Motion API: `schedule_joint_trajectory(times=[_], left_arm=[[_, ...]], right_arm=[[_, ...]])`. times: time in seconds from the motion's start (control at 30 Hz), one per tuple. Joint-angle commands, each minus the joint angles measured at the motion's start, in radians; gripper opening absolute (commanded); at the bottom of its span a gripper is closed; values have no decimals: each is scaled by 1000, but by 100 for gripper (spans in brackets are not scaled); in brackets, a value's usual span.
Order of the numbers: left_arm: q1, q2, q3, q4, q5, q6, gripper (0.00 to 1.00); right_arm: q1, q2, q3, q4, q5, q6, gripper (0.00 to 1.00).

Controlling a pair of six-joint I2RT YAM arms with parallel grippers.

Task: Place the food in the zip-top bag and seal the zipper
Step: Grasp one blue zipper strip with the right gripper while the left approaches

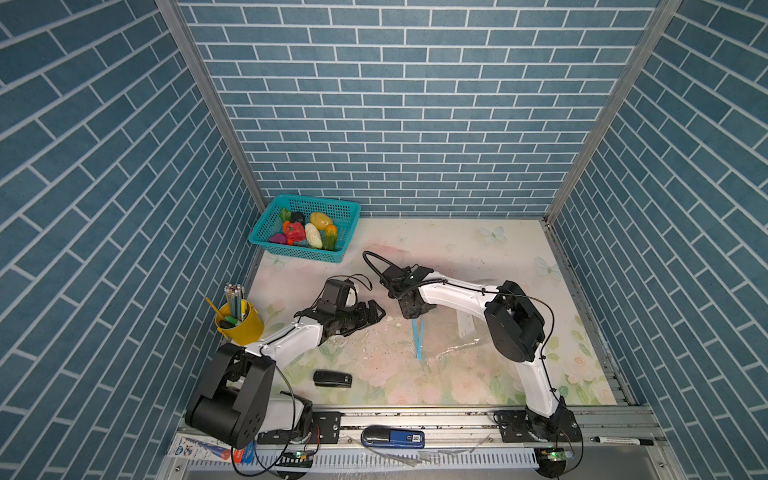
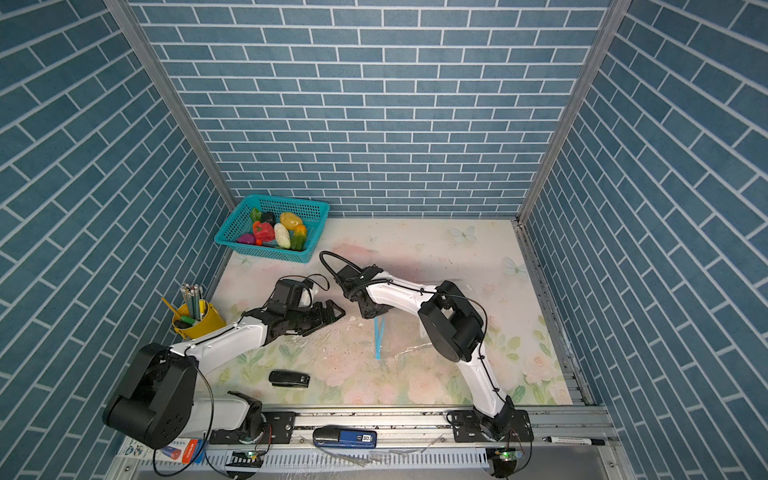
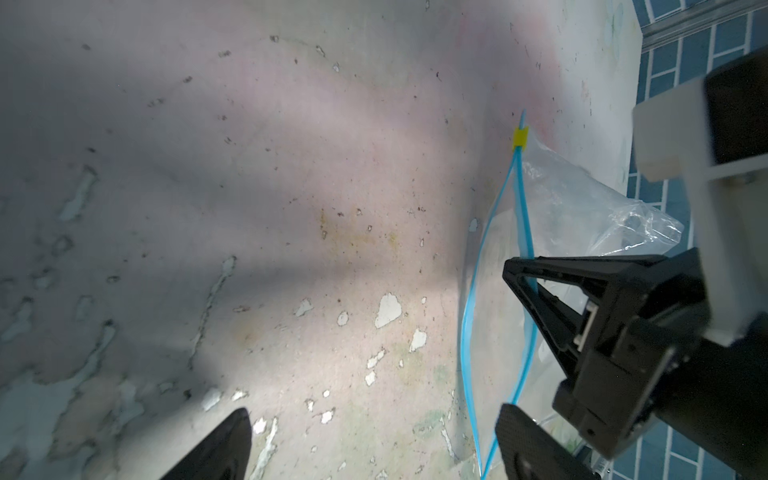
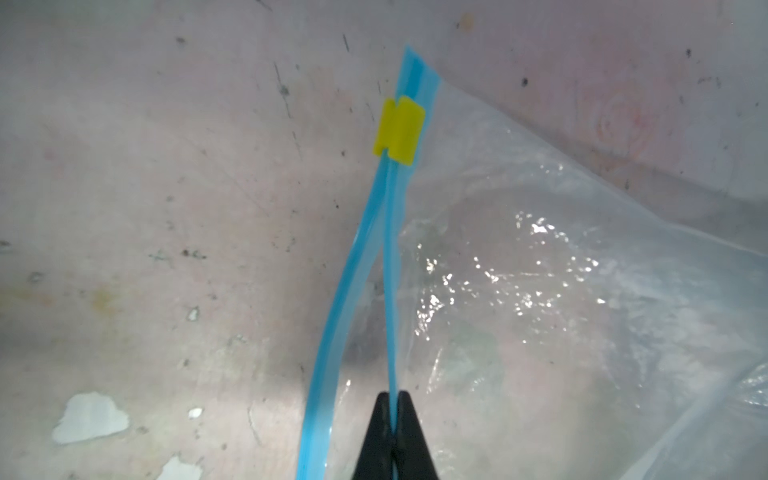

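The food [image 1: 305,232] [image 2: 276,233], several glossy toy vegetables and fruits, lies in a teal basket at the back left. The clear zip-top bag [image 1: 453,349] [image 4: 540,291] lies flat in mid-table, its mouth facing left. The light blue zipper [image 1: 417,338] [image 4: 332,316] has its two lips parted, with a yellow slider [image 4: 399,131] [image 3: 520,137] at the far end. My right gripper [image 1: 417,316] [image 4: 392,401] is shut on the upper zipper lip. My left gripper [image 1: 376,311] [image 3: 374,432] stands open just left of the mouth, holding nothing.
The teal mesh basket [image 1: 299,254] stands against the back wall. A yellow cup of pencils [image 1: 239,322] is at the left edge. A black stapler [image 1: 332,379] lies near the front. A blue stapler [image 1: 392,438] and a marker [image 1: 623,440] rest on the front rail.
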Motion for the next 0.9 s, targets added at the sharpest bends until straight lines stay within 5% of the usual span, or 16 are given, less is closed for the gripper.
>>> schedule_joint_trajectory(times=[0.0, 0.47, 0.7, 0.87], left_arm=[[-7, 20, 53, 37, 66, 3, 91], [-152, 206, 234, 200, 178, 5, 80], [-187, 315, 347, 210, 223, 0, 65], [-197, 355, 371, 210, 252, -5, 46]], right_arm=[[-11, -84, 5, -29, -35, 8, 2], [-130, -291, -76, -4, -250, -21, 0], [-158, -360, -141, 41, -319, -27, 0], [-165, -377, -149, 44, -319, -27, 0]])
